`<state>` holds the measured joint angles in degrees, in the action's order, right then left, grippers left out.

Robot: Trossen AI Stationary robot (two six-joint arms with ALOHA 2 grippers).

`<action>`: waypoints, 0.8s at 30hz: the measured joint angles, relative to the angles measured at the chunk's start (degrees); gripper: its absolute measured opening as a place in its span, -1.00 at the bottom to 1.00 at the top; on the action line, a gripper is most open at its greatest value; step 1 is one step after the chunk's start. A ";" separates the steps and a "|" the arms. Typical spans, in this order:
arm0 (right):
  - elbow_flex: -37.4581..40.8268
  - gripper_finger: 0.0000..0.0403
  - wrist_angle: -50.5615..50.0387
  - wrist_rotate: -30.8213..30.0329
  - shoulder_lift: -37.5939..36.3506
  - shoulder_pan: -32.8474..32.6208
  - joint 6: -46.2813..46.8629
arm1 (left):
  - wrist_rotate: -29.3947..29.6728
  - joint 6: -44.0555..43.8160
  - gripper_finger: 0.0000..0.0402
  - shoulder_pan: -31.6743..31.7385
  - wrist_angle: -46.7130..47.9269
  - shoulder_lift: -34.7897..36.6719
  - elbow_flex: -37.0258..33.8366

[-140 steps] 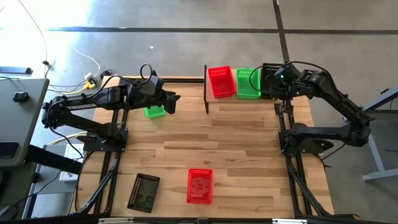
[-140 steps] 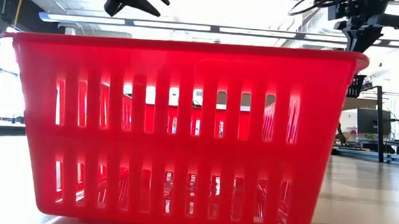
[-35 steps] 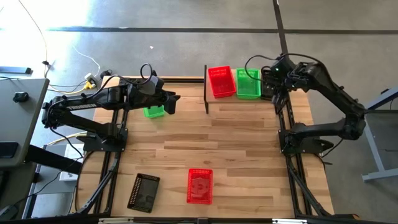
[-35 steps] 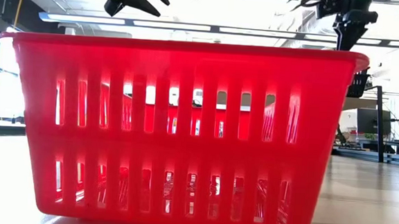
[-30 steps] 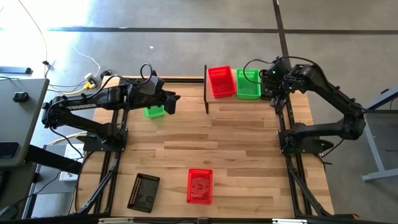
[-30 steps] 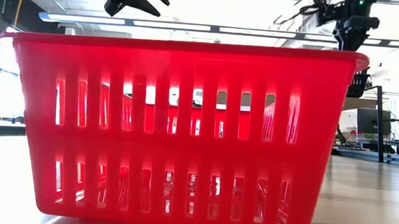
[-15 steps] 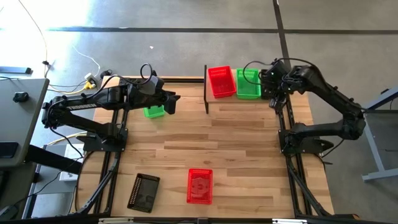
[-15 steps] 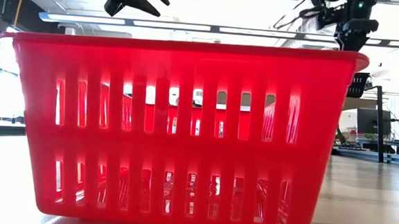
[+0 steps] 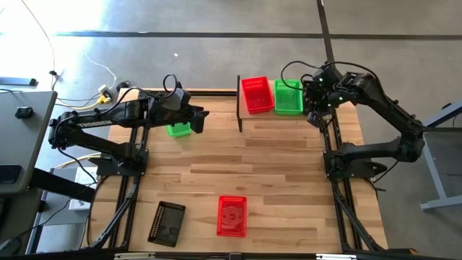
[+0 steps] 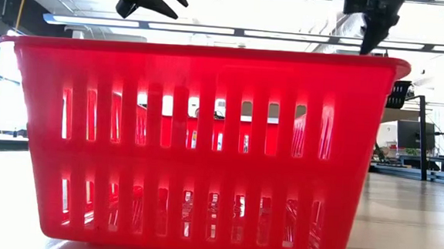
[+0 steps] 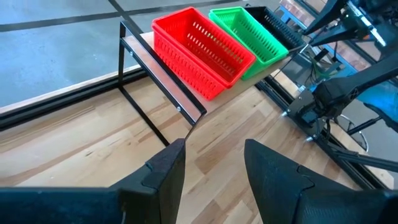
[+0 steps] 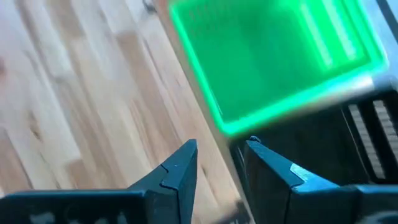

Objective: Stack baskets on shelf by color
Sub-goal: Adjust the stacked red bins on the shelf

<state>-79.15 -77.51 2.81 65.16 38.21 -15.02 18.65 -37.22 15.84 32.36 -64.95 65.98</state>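
Baskets of red (image 9: pixel 255 94) and green mesh plastic (image 9: pixel 288 96) sit side by side on the light wooden shelf (image 11: pixel 180 84), the right gripper (image 9: pixel 315 115) hovering empty, fingers apart, beside the green one.

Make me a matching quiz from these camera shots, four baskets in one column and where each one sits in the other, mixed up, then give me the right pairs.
Things:
1. red basket beside a green one
2. green basket partly hidden by the left arm
3. black basket at the near left
4. lone red basket

Places:
A. table top, near edge, middle
B. on the shelf
C. table top, left of the shelf
D. table top, near edge, leaning at an angle by the left frame rail

Pairs: 1-B, 2-C, 3-D, 4-A
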 joint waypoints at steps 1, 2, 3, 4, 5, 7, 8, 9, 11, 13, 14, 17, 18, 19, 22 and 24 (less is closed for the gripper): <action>0.00 -0.41 1.37 0.78 0.00 -0.96 0.08 | 0.00 0.24 -0.23 0.00 0.00 0.00 -0.01; 0.00 -0.41 2.94 1.51 0.00 -1.95 0.43 | 0.00 0.65 -0.23 0.00 0.00 0.00 -0.01; 0.00 -0.41 4.92 1.96 0.00 -2.94 1.21 | -0.02 1.02 -0.23 0.00 0.00 0.00 -0.01; 0.03 -0.41 7.28 1.99 0.00 -3.96 1.86 | 0.00 1.41 -0.23 -0.02 0.00 0.00 -0.01; 0.17 -0.41 9.81 1.98 0.00 -5.09 2.55 | 0.00 1.49 -0.23 -0.02 0.00 0.00 -0.01; 0.45 -0.41 14.42 1.92 0.12 -7.02 3.91 | 0.01 1.51 -0.23 -0.01 0.00 0.00 -0.01; 0.56 -0.41 16.98 1.86 0.28 -7.95 4.47 | 0.03 1.54 -0.23 0.00 0.00 0.00 -0.01; 0.62 -0.41 19.49 1.79 0.54 -8.90 4.69 | 0.04 1.56 -0.23 0.00 0.00 0.00 -0.01; 1.13 -0.41 23.51 1.77 1.12 -10.93 4.66 | 0.05 1.95 -0.23 0.00 0.00 0.00 -0.01; 1.27 -0.41 26.67 1.79 2.24 -12.70 4.43 | 0.07 2.60 -0.23 0.00 0.00 0.00 -0.01; 1.27 -0.41 28.09 1.79 2.96 -13.53 4.22 | 0.07 2.89 -0.23 -0.02 0.00 0.00 -0.01; 1.27 -0.41 31.02 0.11 5.39 -16.11 3.97 | 0.14 3.27 -0.23 0.00 0.00 0.00 -0.01; 1.27 -0.41 31.71 -0.82 6.31 -16.94 3.41 | 0.16 3.88 -0.23 0.00 0.00 0.01 0.00; 1.27 -0.41 31.92 -2.02 7.27 -17.76 2.69 | 0.19 4.76 -0.23 0.00 0.00 0.00 0.00; 1.31 -0.41 32.55 -6.24 10.19 -19.79 1.98 | 0.20 6.51 -0.23 -0.02 0.00 0.00 -0.01; 1.31 -0.41 32.52 -8.53 12.25 -20.60 1.71 | 0.20 7.26 -0.23 -0.02 0.00 0.00 -0.01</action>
<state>-77.84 -44.99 -5.72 77.41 17.61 -13.31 18.85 -29.96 15.81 32.36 -64.95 65.98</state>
